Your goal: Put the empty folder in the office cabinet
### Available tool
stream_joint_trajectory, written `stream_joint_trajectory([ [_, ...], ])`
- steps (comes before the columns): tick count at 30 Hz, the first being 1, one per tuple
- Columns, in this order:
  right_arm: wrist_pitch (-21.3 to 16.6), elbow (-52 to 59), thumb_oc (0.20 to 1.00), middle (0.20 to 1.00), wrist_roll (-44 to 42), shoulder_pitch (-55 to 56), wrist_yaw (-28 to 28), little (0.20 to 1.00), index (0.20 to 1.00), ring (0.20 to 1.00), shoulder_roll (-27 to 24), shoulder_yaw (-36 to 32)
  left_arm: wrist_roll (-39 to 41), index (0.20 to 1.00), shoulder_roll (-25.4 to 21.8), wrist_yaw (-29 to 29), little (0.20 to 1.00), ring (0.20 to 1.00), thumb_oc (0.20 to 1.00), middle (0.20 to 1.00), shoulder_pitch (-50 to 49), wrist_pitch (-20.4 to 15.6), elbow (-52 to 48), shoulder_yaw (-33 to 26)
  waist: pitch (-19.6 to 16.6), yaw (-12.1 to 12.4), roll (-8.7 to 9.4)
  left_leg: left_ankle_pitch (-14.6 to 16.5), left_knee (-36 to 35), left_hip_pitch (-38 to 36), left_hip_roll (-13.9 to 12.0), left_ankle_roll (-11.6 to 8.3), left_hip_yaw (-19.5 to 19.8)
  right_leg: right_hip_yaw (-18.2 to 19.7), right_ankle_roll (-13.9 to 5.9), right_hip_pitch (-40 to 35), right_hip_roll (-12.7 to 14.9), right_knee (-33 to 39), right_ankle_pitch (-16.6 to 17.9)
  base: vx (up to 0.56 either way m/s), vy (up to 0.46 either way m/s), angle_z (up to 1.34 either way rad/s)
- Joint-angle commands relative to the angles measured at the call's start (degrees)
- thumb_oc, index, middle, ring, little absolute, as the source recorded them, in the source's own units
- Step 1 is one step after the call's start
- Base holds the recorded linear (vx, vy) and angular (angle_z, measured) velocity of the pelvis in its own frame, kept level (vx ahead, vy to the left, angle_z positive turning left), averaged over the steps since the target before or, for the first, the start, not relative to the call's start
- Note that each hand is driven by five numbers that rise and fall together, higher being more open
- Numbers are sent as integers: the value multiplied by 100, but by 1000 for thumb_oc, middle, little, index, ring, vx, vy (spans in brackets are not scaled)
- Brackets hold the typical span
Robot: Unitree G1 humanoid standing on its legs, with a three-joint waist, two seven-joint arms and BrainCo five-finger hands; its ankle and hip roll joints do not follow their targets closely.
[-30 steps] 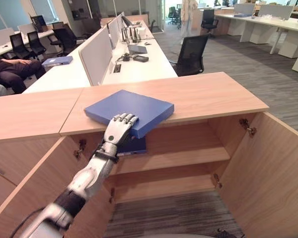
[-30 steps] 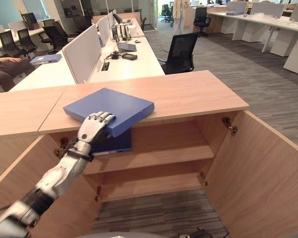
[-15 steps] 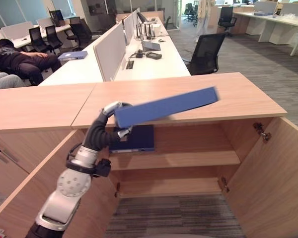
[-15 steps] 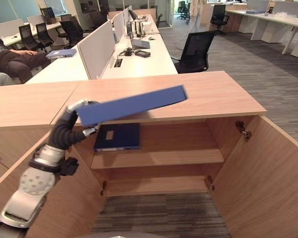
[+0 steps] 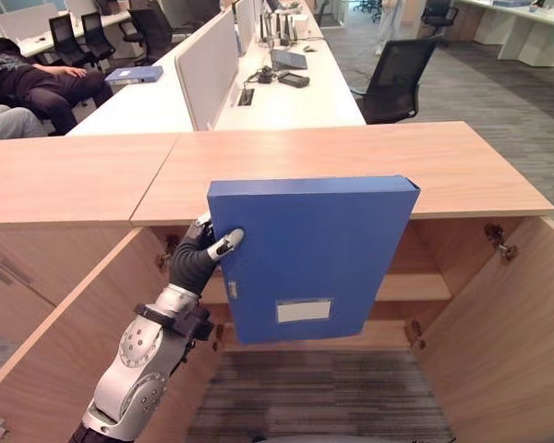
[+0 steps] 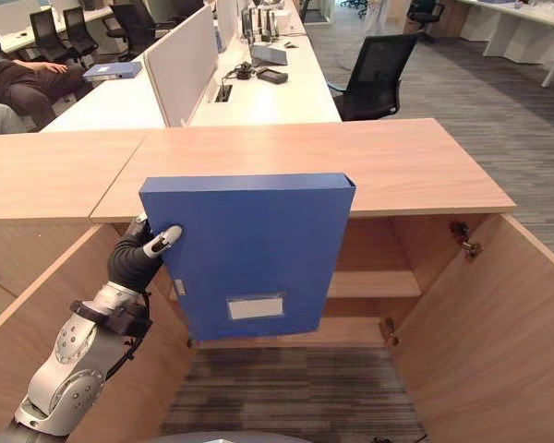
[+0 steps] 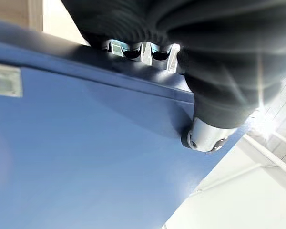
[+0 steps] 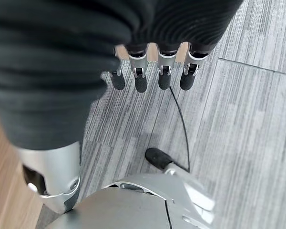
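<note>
The left hand [image 5: 200,259] is clamped on the blue folder's [image 5: 312,258] edge, thumb across its front, holding it upright in the air before the open cabinet [image 5: 462,305], the hand higher than its wooden top. The right hand [image 8: 148,71] hangs over the grey carpet [image 8: 248,119], fingers relaxed, gripping nothing.

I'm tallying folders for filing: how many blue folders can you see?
2. One blue folder is held upright by the left hand before the open cabinet; another lies on the white desk behind. It may hide others inside.
</note>
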State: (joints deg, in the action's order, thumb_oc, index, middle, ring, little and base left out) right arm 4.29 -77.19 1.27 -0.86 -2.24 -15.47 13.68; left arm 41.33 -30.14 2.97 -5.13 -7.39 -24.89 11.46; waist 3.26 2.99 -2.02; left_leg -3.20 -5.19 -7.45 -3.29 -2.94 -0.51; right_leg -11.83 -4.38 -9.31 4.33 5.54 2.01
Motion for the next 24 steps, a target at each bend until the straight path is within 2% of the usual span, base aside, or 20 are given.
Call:
stream_joint_trajectory([
  [1, -6, -535, 1000, 1000, 139, -296, 178, 1000, 1000, 1000, 103, 303, 0, 200, 24, -18, 200, 200, 200, 200, 132, -293, -369, -292, 55, 13, 318, 698, 19, -150, 153, 81, 246, 7, -133, -154, 25, -54, -449, 0, 0, 0],
  [7, -103, -354, 1000, 1000, -349, -324, 257, 1000, 1000, 1000, 72, 160, -318, 200, 65, -26, 200, 200, 200, 200, -161, -204, -272, -457, 76, 57, 324, 696, 19, -142, 161, 89, 270, -11, -134, -147, 28, -54, -437, 0, 0, 0],
  [12, -412, 776, 1000, 1000, -1736, -640, 313, 1000, 1000, 1000, 246, 200, -682, 200, 34, -91, 200, 200, 200, 200, -636, -23, -156, -572, 125, 137, 315, 675, 19, -125, 143, 102, 258, 24, -121, -106, 24, -54, -424, 0, 0, 0],
  [14, -474, 1170, 1000, 1000, -1829, -522, 370, 1000, 1000, 1000, 177, 247, -747, 200, 46, -93, 200, 200, 200, 200, -793, -39, -109, -731, 138, 127, 321, 679, 19, -127, 138, 98, 235, 36, -120, -104, 22, -54, -427, 0, 0, 0],
  [16, -760, 3308, 1000, 1000, -2054, 127, 327, 1000, 1000, 1000, -296, 108, -1050, 200, 171, -147, 200, 200, 200, 200, -1244, -101, 153, -1104, 175, 68, 329, 679, 19, -123, 125, 91, 193, 34, -119, -87, 20, -54, -434, -4, -2, -5],
  [18, -803, 4533, 1000, 1000, -1962, 511, 377, 1000, 1000, 1000, -664, -119, -1460, 200, 230, -259, 200, 200, 200, 200, -1397, -154, 323, -1424, 159, 15, 339, 685, 19, -116, 116, 89, 181, 30, -116, -81, 24, -54, -448, 4, -14, -10],
  [20, -815, 4955, 1000, 1000, -1973, 622, 428, 1000, 1000, 1000, -785, -223, -1625, 200, 253, -302, 200, 200, 200, 200, -1406, -177, 389, -1551, 149, -1, 345, 683, 19, -112, 104, 85, 170, 30, -115, -74, 27, -54, -449, 0, 0, 0],
  [24, -803, 6056, 1000, 1000, -2338, 752, 894, 1000, 1000, 1000, -1021, -281, -1727, 200, 403, -267, 200, 200, 200, 200, -1301, -163, 561, -1656, 128, -20, 372, 674, 19, -96, 82, 71, 144, 14, -114, -46, 37, -54, -456, -13, -16, -3],
])
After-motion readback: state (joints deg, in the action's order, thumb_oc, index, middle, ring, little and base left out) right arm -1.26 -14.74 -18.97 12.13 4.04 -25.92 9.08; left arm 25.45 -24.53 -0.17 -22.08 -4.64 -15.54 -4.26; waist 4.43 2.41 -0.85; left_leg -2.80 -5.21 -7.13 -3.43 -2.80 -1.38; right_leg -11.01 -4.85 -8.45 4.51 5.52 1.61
